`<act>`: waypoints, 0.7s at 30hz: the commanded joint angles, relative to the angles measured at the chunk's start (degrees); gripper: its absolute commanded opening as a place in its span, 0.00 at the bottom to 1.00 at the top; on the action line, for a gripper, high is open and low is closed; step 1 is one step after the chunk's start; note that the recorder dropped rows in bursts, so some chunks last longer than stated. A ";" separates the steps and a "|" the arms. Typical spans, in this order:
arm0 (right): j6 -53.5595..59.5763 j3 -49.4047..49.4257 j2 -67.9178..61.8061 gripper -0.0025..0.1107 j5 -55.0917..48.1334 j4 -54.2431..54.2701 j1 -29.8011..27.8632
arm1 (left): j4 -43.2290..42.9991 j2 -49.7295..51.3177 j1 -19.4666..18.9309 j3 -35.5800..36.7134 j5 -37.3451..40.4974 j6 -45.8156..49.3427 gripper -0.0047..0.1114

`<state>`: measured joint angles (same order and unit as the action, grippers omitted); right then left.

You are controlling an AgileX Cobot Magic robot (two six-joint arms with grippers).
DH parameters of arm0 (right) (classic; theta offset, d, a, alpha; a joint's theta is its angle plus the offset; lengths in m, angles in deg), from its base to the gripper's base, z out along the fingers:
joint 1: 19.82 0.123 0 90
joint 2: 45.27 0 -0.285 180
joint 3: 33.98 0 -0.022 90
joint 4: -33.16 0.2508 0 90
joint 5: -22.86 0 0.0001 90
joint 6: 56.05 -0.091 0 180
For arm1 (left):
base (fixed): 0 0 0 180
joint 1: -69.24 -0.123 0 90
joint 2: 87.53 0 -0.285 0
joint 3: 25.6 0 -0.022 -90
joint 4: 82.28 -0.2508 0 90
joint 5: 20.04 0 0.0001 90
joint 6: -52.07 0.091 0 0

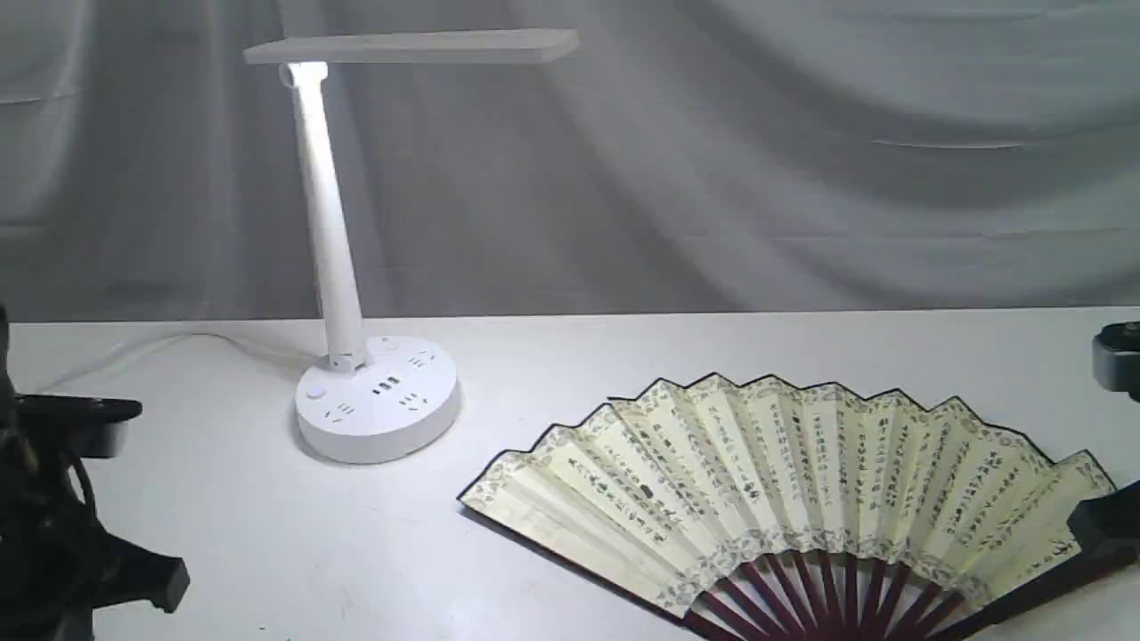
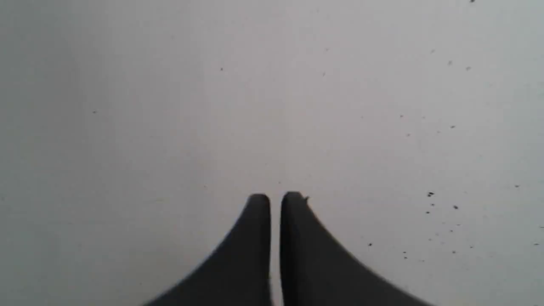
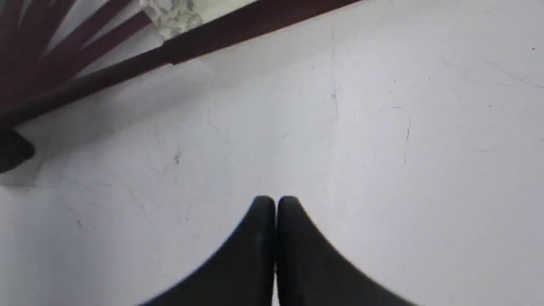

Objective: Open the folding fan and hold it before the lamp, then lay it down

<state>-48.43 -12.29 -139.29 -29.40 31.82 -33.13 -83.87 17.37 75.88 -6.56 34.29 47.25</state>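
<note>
Noted folding fan (image 1: 784,481) fully spread and lying flat on the white worktop (image 1: 223,534), lower right of the exterior frame. Recorded long axis, guard to guard, running left to right across the frame; pleated arc pointing toward the top of the frame and the grey draped backdrop (image 1: 802,160), maroon ribs converging toward the bottom edge, pivot cut off there. Saw the far right end of the leaf partly covered by a dark part of the right arm (image 1: 1104,525). Checked writing: columns of dark calligraphy down each cream pleat, patterned border along both edges of the leaf, characters too small to read. Found lamp (image 1: 334,267) standing upright at upper left, well apart from the fan, round base with sockets and buttons on the worktop, flat head extending rightward, white cord (image 1: 134,347) trailing off to the left. Logged left tool (image 2: 275,197) pressed together with only a thin slit between the dark fingers, pinching nothing, above bare speckled worktop. Logged right tool (image 3: 275,199) likewise pressed together and pinching nothing, over scratched worktop, with one maroon guard of the fan (image 3: 238,36) crossing the upper left of its wrist frame, apart from the fingertips.
</note>
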 commanded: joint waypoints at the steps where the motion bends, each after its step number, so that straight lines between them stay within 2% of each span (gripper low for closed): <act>1: -0.13 0.35 3.68 0.02 0.58 0.45 0.08 | 3.18 -4.00 -1.14 -0.13 -0.10 1.10 0.04; 7: -0.13 0.35 6.15 0.02 0.34 1.34 0.08 | 2.26 -7.44 -3.30 -0.13 -0.19 2.07 0.04; 14: -0.20 0.35 7.95 0.02 -0.88 1.34 0.08 | 0.98 -12.33 -3.32 -0.13 0.08 2.07 0.04; 21: -0.20 0.35 16.11 0.02 -2.16 2.93 0.08 | 0.73 -21.59 -3.32 -0.13 0.53 3.61 0.04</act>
<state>-48.55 -12.07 -125.82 -30.65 33.96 -33.13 -82.75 -2.02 72.64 -6.56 34.51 49.93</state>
